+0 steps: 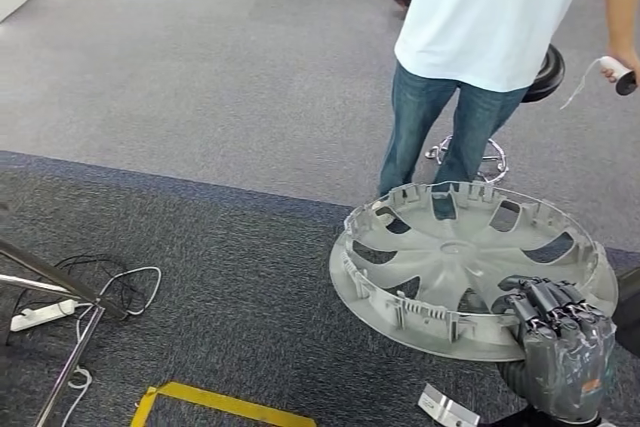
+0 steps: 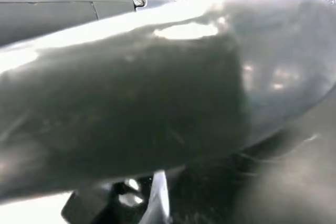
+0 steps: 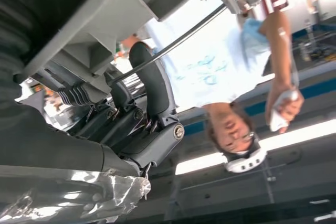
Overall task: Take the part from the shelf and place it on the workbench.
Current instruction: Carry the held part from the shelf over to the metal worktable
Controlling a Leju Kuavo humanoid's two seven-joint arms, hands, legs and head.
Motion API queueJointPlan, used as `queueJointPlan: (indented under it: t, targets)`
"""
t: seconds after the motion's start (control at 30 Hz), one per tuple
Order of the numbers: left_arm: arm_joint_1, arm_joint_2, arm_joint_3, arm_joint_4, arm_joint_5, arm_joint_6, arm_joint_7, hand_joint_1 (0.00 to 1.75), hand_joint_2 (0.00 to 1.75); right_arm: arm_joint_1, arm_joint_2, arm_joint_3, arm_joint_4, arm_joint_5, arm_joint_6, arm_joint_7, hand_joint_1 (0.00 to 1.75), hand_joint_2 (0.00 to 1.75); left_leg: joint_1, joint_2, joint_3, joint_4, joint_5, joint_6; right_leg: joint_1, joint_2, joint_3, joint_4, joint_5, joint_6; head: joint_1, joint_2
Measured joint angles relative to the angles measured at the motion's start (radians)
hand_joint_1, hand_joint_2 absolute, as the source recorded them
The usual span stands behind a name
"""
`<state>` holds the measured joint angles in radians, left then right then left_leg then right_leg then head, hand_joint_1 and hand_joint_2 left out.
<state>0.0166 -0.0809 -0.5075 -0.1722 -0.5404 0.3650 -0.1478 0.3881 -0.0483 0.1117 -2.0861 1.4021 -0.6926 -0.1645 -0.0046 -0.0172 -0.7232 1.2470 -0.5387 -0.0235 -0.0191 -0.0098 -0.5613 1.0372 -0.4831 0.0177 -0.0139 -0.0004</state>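
- The right hand (image 1: 557, 319), at the lower right of the head view, grips the near rim of the wheel cover (image 1: 468, 265), dark fingers curled over the edge from below.
- The left hand cannot be made out; the left wrist view is a dark blur, so I cannot tell whether it is clenched or released.
- The wheel cover hangs in the air, roughly level with its ribbed inner side up, held by one edge alone above the grey carpet (image 1: 189, 147).
- A person in a light shirt and jeans (image 1: 483, 37) stands just beyond it at the upper right, holding a white controller (image 1: 617, 71).
- A power strip with loose cables (image 1: 53, 309) lies at the lower left, near yellow floor tape (image 1: 226, 403).
- No table is under the cover, so this looks like the carrying stage: keep the grip firm, the cover level, turn slowly, steer wide of the person and avoid the cables.
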Motion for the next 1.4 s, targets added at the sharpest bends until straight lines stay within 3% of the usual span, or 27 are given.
queueJointPlan:
  t: [0.03, 0.07, 0.13, 0.17, 0.23, 0.27, 0.33, 0.4, 0.47, 0.53, 0.57, 0.6, 0.63, 0.7, 0.77, 0.83, 0.9, 0.97, 1.0, 1.03, 1.07, 1.1, 1.13, 1.2, 1.27, 1.33, 1.4]
  targets:
    - [0.002, 0.005, 0.007, 0.000, 0.005, 0.002, -0.014, 0.00, 0.00, 0.003, 0.002, -0.001, -0.001, 0.001, 0.000, -0.003, 1.75, 1.75, 0.001, 0.004, -0.019, 0.034, -0.005, -0.001, 0.002, -0.012, 0.001, 0.000, -0.002, -0.002, 0.000, 0.000]
    - [0.004, 0.010, 0.014, 0.000, 0.009, 0.007, -0.026, 0.00, 0.00, 0.006, 0.003, -0.002, -0.002, 0.001, 0.000, -0.005, 1.75, 1.75, 0.002, 0.005, -0.021, 0.033, 0.008, 0.000, 0.003, -0.025, 0.003, 0.000, -0.004, -0.002, 0.000, 0.000]
    - [0.008, 0.019, 0.024, 0.000, 0.014, 0.019, -0.039, 0.00, 0.00, 0.011, 0.006, -0.005, -0.006, 0.002, 0.000, -0.008, 1.75, 1.75, 0.000, 0.021, 0.034, -0.073, 0.073, 0.006, 0.004, -0.046, 0.010, 0.000, -0.010, -0.001, 0.000, 0.000]
    - [0.009, 0.022, 0.028, 0.000, 0.015, 0.025, -0.044, 0.00, 0.00, 0.013, 0.007, -0.008, -0.009, 0.001, 0.000, -0.009, 1.75, 1.75, -0.005, 0.044, 0.070, -0.141, 0.098, 0.009, 0.006, -0.056, 0.014, 0.000, -0.013, 0.002, 0.000, 0.000]
    - [0.007, 0.027, 0.034, 0.000, 0.018, 0.035, -0.052, 0.00, 0.00, 0.016, 0.010, -0.015, -0.015, 0.000, 0.000, -0.013, 1.75, 1.75, -0.013, 0.074, 0.113, -0.225, 0.118, 0.018, 0.010, -0.073, 0.020, 0.000, -0.020, 0.011, 0.001, 0.000]
    - [0.007, 0.029, 0.038, 0.001, 0.019, 0.038, -0.056, 0.00, 0.00, 0.017, 0.011, -0.019, -0.017, -0.002, 0.000, -0.015, 1.75, 1.75, -0.017, 0.076, 0.117, -0.235, 0.113, 0.022, 0.012, -0.081, 0.023, -0.002, -0.023, 0.016, 0.001, 0.000]
    - [0.011, 0.032, 0.045, 0.002, 0.020, 0.041, -0.060, 0.00, 0.00, 0.017, 0.013, -0.023, -0.020, -0.004, 0.000, -0.020, 1.75, 1.75, -0.015, 0.054, 0.121, -0.241, 0.114, 0.032, 0.010, -0.092, 0.032, -0.006, -0.029, 0.026, 0.001, 0.000]
    - [0.013, 0.034, 0.050, 0.003, 0.022, 0.042, -0.062, 0.00, 0.00, 0.019, 0.014, -0.025, -0.024, -0.006, 0.000, -0.021, 1.75, 1.75, -0.010, 0.033, 0.131, -0.250, 0.116, 0.044, 0.008, -0.061, 0.024, 0.029, -0.055, 0.036, 0.005, 0.000]
    - [0.012, 0.035, 0.052, 0.003, 0.024, 0.042, -0.062, 0.00, 0.00, 0.021, 0.016, -0.028, -0.025, -0.007, 0.000, -0.022, 1.75, 1.75, -0.006, 0.013, 0.137, -0.253, 0.116, 0.054, 0.007, -0.011, -0.032, 0.145, -0.111, 0.040, 0.012, 0.000]
    - [0.012, 0.035, 0.054, 0.004, 0.025, 0.038, -0.062, 0.00, 0.00, 0.022, 0.016, -0.031, -0.025, -0.007, 0.000, -0.023, 1.75, 1.75, -0.007, -0.011, 0.137, -0.253, 0.115, 0.057, 0.007, 0.005, -0.101, 0.261, -0.146, 0.042, 0.014, 0.000]
    - [0.012, 0.036, 0.054, 0.004, 0.026, 0.033, -0.061, 0.00, 0.00, 0.023, 0.017, -0.032, -0.025, -0.008, 0.000, -0.025, 1.75, 1.75, -0.007, -0.024, 0.139, -0.253, 0.114, 0.057, 0.007, 0.007, -0.115, 0.274, -0.136, 0.042, 0.014, 0.000]
    - [0.012, 0.036, 0.055, 0.004, 0.026, 0.028, -0.059, 0.00, 0.00, 0.024, 0.017, -0.032, -0.025, -0.008, 0.000, -0.026, 1.75, 1.75, -0.006, -0.038, 0.141, -0.252, 0.114, 0.056, 0.007, 0.009, -0.109, 0.246, -0.107, 0.041, 0.014, 0.000]
    - [0.012, 0.036, 0.055, 0.005, 0.026, 0.023, -0.057, 0.00, 0.00, 0.025, 0.017, -0.034, -0.025, -0.008, 0.000, -0.028, 1.75, 1.75, -0.005, -0.052, 0.143, -0.252, 0.113, 0.054, 0.005, 0.017, -0.086, 0.185, -0.066, 0.041, 0.014, 0.000]
    - [0.011, 0.036, 0.056, 0.005, 0.026, 0.019, -0.053, 0.00, 0.00, 0.025, 0.019, -0.037, -0.025, -0.010, 0.000, -0.033, 1.75, 1.75, -0.006, -0.078, 0.145, -0.248, 0.110, 0.046, -0.001, 0.056, -0.030, 0.054, -0.009, 0.041, 0.014, 0.000]
    - [0.011, 0.037, 0.057, 0.005, 0.026, 0.018, -0.050, 0.00, 0.00, 0.025, 0.021, -0.040, -0.026, -0.012, 0.000, -0.037, 1.75, 1.75, -0.006, -0.098, 0.139, -0.248, 0.112, 0.035, -0.003, 0.078, -0.003, 0.000, 0.001, 0.034, 0.014, 0.000]
    - [0.013, 0.039, 0.058, 0.006, 0.025, 0.018, -0.045, 0.00, 0.00, 0.025, 0.024, -0.041, -0.026, -0.013, 0.000, -0.041, 1.75, 1.75, -0.002, -0.114, 0.133, -0.250, 0.117, 0.024, 0.000, 0.060, 0.000, -0.004, 0.005, 0.021, 0.013, 0.000]
    - [0.014, 0.040, 0.058, 0.008, 0.025, 0.016, -0.042, 0.00, 0.00, 0.025, 0.027, -0.042, -0.027, -0.014, 0.000, -0.043, 1.75, 1.75, -0.004, -0.085, 0.119, -0.224, 0.098, 0.015, -0.001, 0.039, 0.003, -0.008, 0.008, 0.009, 0.008, 0.000]
    - [0.011, 0.040, 0.058, 0.008, 0.023, 0.010, -0.042, 0.00, 0.00, 0.026, 0.031, -0.046, -0.029, -0.014, 0.000, -0.044, 1.75, 1.75, -0.006, -0.027, 0.068, -0.120, 0.039, 0.006, 0.000, 0.015, 0.005, -0.011, 0.008, 0.001, 0.001, 0.000]
    - [0.010, 0.039, 0.058, 0.008, 0.021, 0.008, -0.041, 0.00, 0.00, 0.027, 0.032, -0.047, -0.030, -0.014, 0.000, -0.045, 1.75, 1.75, -0.004, -0.008, 0.032, -0.049, 0.008, 0.003, 0.002, 0.003, 0.005, -0.011, 0.007, -0.002, -0.001, 0.000]
    - [0.009, 0.038, 0.058, 0.008, 0.019, 0.005, -0.041, 0.00, 0.00, 0.027, 0.033, -0.048, -0.030, -0.015, 0.000, -0.046, 1.75, 1.75, -0.003, 0.000, 0.002, 0.008, -0.011, 0.001, 0.003, -0.010, 0.006, -0.011, 0.005, -0.004, -0.001, 0.000]
    - [0.009, 0.038, 0.058, 0.008, 0.017, 0.004, -0.041, 0.00, 0.00, 0.028, 0.034, -0.048, -0.030, -0.015, 0.000, -0.047, 1.75, 1.75, -0.002, 0.004, -0.012, 0.034, -0.011, 0.000, 0.004, -0.023, 0.007, -0.011, 0.003, -0.005, -0.001, 0.000]
    - [0.010, 0.037, 0.058, 0.008, 0.017, 0.003, -0.040, 0.00, 0.00, 0.028, 0.035, -0.048, -0.030, -0.016, 0.000, -0.048, 1.75, 1.75, -0.001, 0.006, -0.007, 0.022, 0.008, 0.001, 0.005, -0.034, 0.008, -0.011, 0.001, -0.005, -0.001, 0.000]
    - [0.011, 0.037, 0.058, 0.008, 0.016, 0.003, -0.040, 0.00, 0.00, 0.028, 0.035, -0.048, -0.030, -0.016, 0.000, -0.049, 1.75, 1.75, -0.002, 0.012, 0.018, -0.028, 0.041, 0.003, 0.005, -0.045, 0.011, -0.011, -0.001, -0.004, -0.001, 0.000]
    - [0.010, 0.037, 0.058, 0.008, 0.015, 0.003, -0.040, 0.00, 0.00, 0.029, 0.036, -0.049, -0.031, -0.017, 0.000, -0.049, 1.75, 1.75, -0.008, 0.057, 0.090, -0.165, 0.099, 0.011, 0.009, -0.064, 0.018, -0.009, -0.007, 0.002, -0.001, 0.000]
    - [0.008, 0.037, 0.058, 0.008, 0.013, 0.003, -0.039, 0.00, 0.00, 0.030, 0.038, -0.050, -0.031, -0.018, 0.000, -0.051, 1.75, 1.75, -0.014, 0.089, 0.126, -0.238, 0.114, 0.022, 0.014, -0.080, 0.023, -0.010, -0.014, 0.011, 0.000, 0.000]
    - [0.008, 0.037, 0.058, 0.008, 0.013, 0.003, -0.038, 0.00, 0.00, 0.030, 0.038, -0.051, -0.031, -0.019, 0.000, -0.053, 1.75, 1.75, -0.015, 0.071, 0.127, -0.248, 0.113, 0.033, 0.016, -0.100, 0.031, -0.015, -0.019, 0.021, 0.002, 0.000]
    - [0.010, 0.036, 0.058, 0.009, 0.013, 0.003, -0.038, 0.00, 0.00, 0.030, 0.039, -0.052, -0.033, -0.019, 0.000, -0.054, 1.75, 1.75, -0.010, 0.049, 0.135, -0.256, 0.115, 0.044, 0.014, -0.081, 0.030, 0.002, -0.035, 0.031, 0.006, 0.000]
